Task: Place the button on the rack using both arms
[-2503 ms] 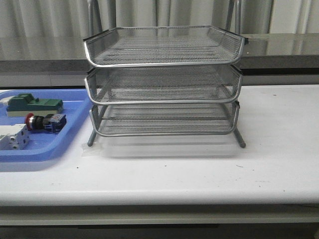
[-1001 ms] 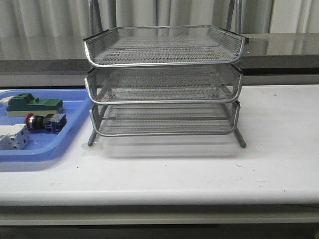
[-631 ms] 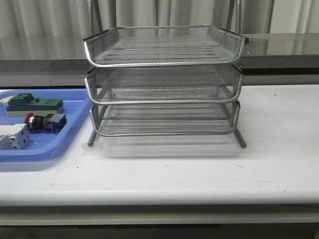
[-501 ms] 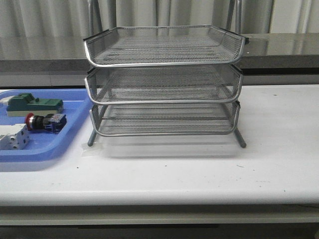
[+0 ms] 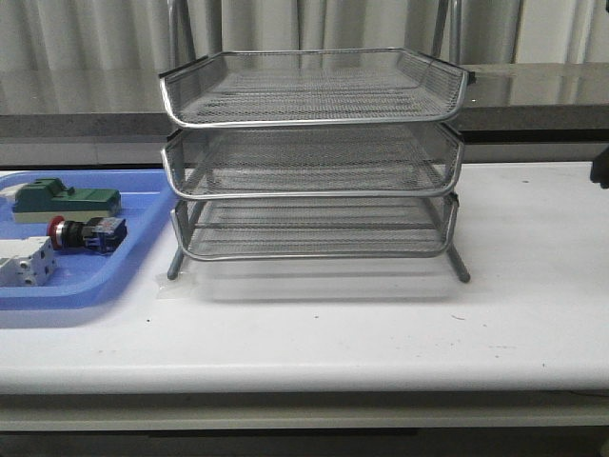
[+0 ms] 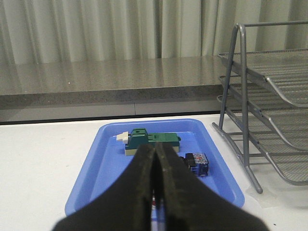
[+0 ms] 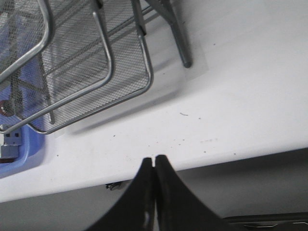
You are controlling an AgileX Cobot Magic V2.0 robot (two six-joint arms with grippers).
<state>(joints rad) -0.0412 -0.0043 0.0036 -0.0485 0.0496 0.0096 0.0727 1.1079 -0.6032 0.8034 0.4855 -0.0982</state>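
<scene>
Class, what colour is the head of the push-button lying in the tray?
Red; the button shows best in the front view.

Three-tier silver wire-mesh rack (image 5: pixel 314 157) on white table (image 5: pixel 381 324); red-headed push-button (image 5: pixel 87 232) lies in flat blue plastic tray (image 5: pixel 67 290) just left of it.

The scene is evenly and fairly brightly lit, seemingly from overhead. A soft shadow is cast beneath the rack (image 5: pixel 314 157) onto the white table (image 5: pixel 381 333), and a dull sheen is seen on the grey counter (image 6: pixel 96 77) behind. The front view is slightly soft and grainy. In both wrist views the near dark fingers (image 6: pixel 156 192) are rendered blurred.
</scene>
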